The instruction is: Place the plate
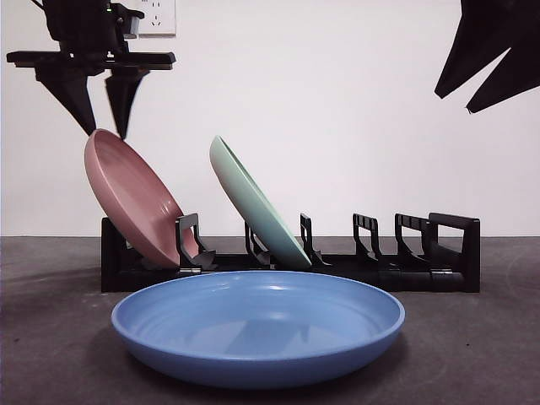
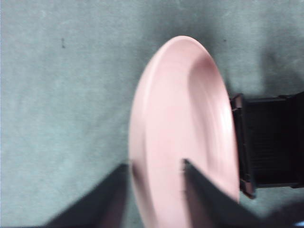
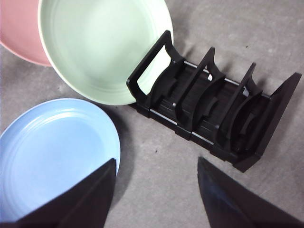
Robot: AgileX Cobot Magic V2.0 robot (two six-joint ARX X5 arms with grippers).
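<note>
Pink plate (image 1: 131, 196) leans tilted in the end slot of the black rack (image 1: 447, 253), at the left in the front view. Left gripper (image 1: 105, 118) hovers just above its top rim, jaws apart and straddling the rim; contact cannot be confirmed. Green plate (image 1: 253, 202) leans in the next slot but one. Blue plate (image 1: 258, 325) lies flat on the table (image 1: 51, 337) before the rack. Right gripper (image 3: 156, 190) waits high at right, jaws wide, holding nothing.

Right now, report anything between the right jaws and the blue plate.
Nothing visible. The blue plate lies flat on the table before the rack, uncovered; the right gripper hangs open above beside it.
</note>
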